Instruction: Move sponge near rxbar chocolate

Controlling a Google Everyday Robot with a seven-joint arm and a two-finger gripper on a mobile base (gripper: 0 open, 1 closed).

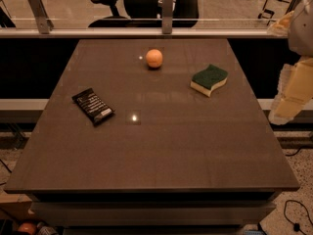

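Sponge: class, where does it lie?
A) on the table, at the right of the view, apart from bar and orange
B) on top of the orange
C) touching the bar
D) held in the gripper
A: the sponge lies alone on the table, apart from the orange and bar; the gripper is beyond the table's right edge.

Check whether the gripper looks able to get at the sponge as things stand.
Probably yes. The gripper hangs off the right side of the table, roughly level with the sponge, and nothing stands between them. The orange and the rxbar chocolate lie further left, off that path.
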